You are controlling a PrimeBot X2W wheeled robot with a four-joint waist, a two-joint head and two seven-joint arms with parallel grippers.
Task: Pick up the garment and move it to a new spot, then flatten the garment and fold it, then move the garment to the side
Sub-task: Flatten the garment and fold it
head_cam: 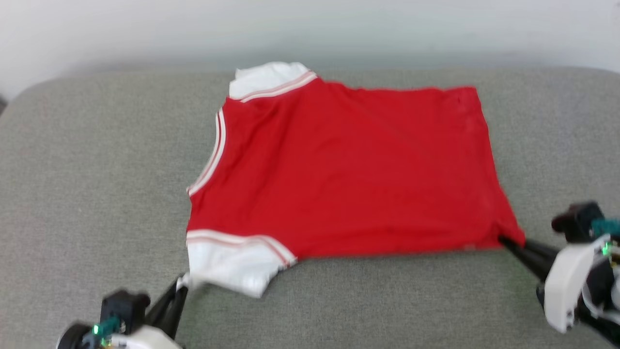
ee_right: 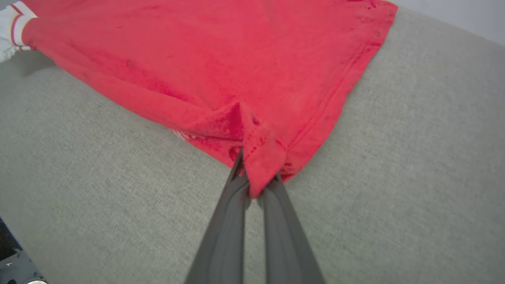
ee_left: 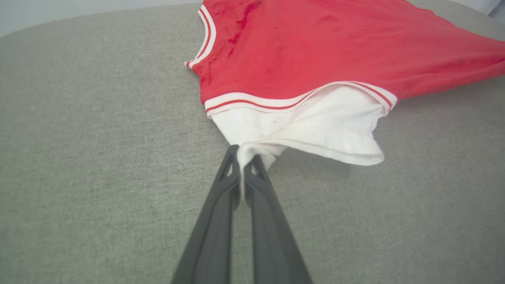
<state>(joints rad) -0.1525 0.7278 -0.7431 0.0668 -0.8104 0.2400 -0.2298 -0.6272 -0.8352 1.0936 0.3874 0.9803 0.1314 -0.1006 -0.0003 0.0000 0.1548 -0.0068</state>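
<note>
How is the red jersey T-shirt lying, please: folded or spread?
Spread: the garment lies open on grey upholstery, both white sleeves out.

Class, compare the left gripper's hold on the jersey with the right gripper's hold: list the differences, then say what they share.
1. The left gripper pinches the white sleeve; the right gripper pinches the red hem corner.
2. The left gripper holds a small bunched tuft; a folded flap drapes over the right gripper's fingers.
Shared: both are shut on the garment, low over the grey cushion.
</note>
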